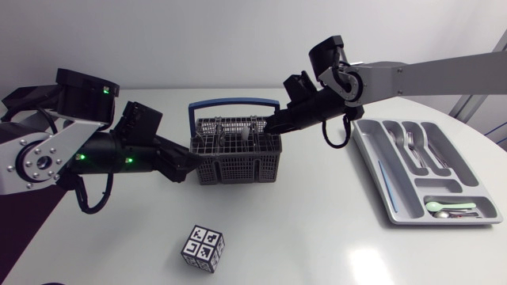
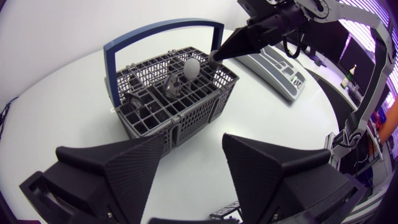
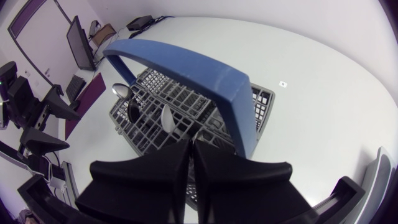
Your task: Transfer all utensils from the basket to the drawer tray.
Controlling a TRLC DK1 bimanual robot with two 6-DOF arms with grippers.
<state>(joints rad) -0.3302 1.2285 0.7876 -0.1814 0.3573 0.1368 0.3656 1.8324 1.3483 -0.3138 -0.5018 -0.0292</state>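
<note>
Nearby, checker-marked cube [image 1: 203,248], grey basket [image 1: 238,169]

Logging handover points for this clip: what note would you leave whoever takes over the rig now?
Left gripper: open, beside the cutlery basket, holding nothing.
Right gripper: shut at the basket's top rim; any grip on a utensil is hidden.
Done: forks and a green spoon lie in the drawer tray.
To do: at least a white spoon and a metal spoon stand in the basket.
</note>
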